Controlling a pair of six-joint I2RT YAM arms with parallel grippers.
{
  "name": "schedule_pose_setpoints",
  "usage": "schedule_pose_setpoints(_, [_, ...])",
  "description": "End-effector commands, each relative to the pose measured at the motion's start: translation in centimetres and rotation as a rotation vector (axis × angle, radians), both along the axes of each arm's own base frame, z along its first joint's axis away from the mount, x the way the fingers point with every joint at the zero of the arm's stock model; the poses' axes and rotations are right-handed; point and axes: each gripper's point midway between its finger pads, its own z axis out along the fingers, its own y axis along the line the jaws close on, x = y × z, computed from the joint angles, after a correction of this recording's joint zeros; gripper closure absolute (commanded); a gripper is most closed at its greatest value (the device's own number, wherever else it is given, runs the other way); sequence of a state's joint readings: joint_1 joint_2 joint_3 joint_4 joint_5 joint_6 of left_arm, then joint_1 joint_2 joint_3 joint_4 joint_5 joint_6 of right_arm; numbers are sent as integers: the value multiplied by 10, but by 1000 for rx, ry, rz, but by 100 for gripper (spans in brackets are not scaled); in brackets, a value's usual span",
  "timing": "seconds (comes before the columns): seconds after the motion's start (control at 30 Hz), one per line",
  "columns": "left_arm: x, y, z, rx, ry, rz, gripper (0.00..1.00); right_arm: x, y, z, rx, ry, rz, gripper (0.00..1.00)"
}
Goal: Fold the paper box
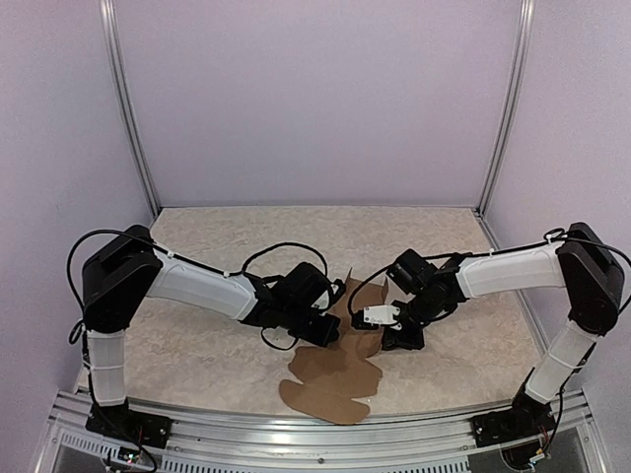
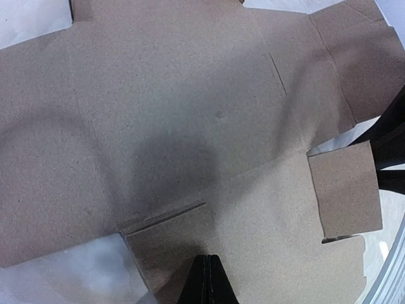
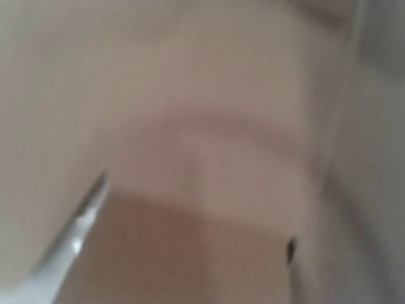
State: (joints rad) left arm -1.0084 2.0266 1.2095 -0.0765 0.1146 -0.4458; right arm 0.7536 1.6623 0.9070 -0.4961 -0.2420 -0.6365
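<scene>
The paper box [image 1: 333, 382] lies unfolded on the table [image 1: 217, 246] between the grippers. It looks like a light, thin sheet that will likely slide and spring back, so it is best pinched by a flap edge near a score line. The left gripper [image 2: 205, 282] is closed and empty over it; the right gripper [image 1: 399, 338] sits at its right edge, and I cannot tell its opening.

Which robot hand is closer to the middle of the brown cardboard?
Left. The left gripper, shut, is over the middle of the paper box. The right gripper is at its right edge.
</scene>
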Motion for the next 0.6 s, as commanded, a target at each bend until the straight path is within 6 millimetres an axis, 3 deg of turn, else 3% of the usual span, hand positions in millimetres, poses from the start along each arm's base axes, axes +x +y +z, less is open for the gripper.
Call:
schedule_pose_setpoints(0.0, [-14,11,-30,73,83,-16,100,7,28,20,89,20,9,88])
schedule_pose_setpoints(0.2, [-15,11,-31,74,88,-18,100,7,41,22,119,71,17,88])
schedule_pose_setpoints(0.57, [-15,13,-30,68,83,-12,100,4,40,-30,42,187,-29,89])
